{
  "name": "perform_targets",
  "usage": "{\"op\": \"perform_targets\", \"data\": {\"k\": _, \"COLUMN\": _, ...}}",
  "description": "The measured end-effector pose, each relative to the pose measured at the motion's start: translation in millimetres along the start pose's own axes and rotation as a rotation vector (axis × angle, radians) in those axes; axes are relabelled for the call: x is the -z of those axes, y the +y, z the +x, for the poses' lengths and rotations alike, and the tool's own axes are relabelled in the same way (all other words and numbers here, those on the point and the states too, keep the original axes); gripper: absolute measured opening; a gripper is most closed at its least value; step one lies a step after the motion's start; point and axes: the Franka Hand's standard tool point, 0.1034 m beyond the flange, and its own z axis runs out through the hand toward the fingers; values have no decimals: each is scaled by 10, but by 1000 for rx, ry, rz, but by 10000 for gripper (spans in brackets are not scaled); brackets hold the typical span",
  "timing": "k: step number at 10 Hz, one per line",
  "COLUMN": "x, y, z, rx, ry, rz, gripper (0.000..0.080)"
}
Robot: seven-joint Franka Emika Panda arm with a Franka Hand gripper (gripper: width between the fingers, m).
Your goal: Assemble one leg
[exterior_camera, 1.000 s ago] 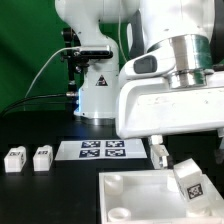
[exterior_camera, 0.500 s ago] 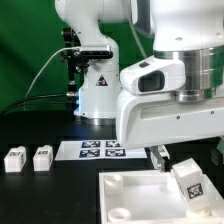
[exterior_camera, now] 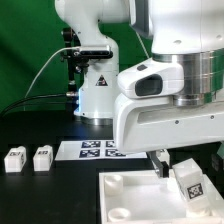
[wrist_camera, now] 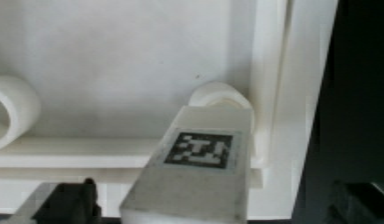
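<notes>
A leg [exterior_camera: 188,180], a small white block with a black-and-white tag, stands tilted at the near right corner of the broad white slab [exterior_camera: 128,192]. In the wrist view the leg [wrist_camera: 203,158] rises by a round corner socket [wrist_camera: 221,96] of the slab [wrist_camera: 118,90]. My gripper [exterior_camera: 178,166] hangs right over it. In the wrist view the gripper [wrist_camera: 199,208] has a dark finger [wrist_camera: 68,202] on each side of the leg, with a gap showing on both sides. Two more legs [exterior_camera: 15,159] [exterior_camera: 42,157] lie on the table at the exterior view's left.
The marker board [exterior_camera: 100,150] lies flat behind the slab. The robot's white base [exterior_camera: 98,95] stands at the back before a green backdrop. Another round socket [wrist_camera: 8,110] shows at the edge of the wrist view. The table is black.
The arm's upper links have stayed in about the same place. The hand has turned and come down a little, while the leg under it has stayed in place.
</notes>
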Motion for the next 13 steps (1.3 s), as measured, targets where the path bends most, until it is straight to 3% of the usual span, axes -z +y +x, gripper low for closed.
{"op": "perform_targets", "data": {"k": 2, "x": 0, "y": 1, "z": 0, "rx": -17, "ry": 0, "rz": 1, "gripper": 629}}
{"op": "perform_targets", "data": {"k": 3, "x": -4, "y": 1, "z": -4, "rx": -56, "ry": -1, "rz": 1, "gripper": 500}}
{"op": "perform_targets", "data": {"k": 4, "x": -4, "y": 1, "z": -4, "rx": -53, "ry": -1, "rz": 0, "gripper": 500}}
{"op": "perform_targets", "data": {"k": 5, "x": -1, "y": -8, "z": 0, "rx": -118, "ry": 1, "rz": 3, "gripper": 309}}
{"op": "perform_targets", "data": {"k": 9, "x": 6, "y": -34, "z": 5, "rx": -594, "ry": 2, "rz": 7, "gripper": 303}}
{"op": "perform_targets", "data": {"k": 11, "x": -4, "y": -120, "z": 46, "rx": -999, "ry": 22, "rz": 39, "gripper": 303}}
{"op": "perform_targets", "data": {"k": 12, "x": -26, "y": -133, "z": 66, "rx": -1197, "ry": 42, "rz": 77, "gripper": 295}}
{"op": "perform_targets", "data": {"k": 13, "x": -36, "y": -164, "z": 61, "rx": -1323, "ry": 35, "rz": 96, "gripper": 295}}
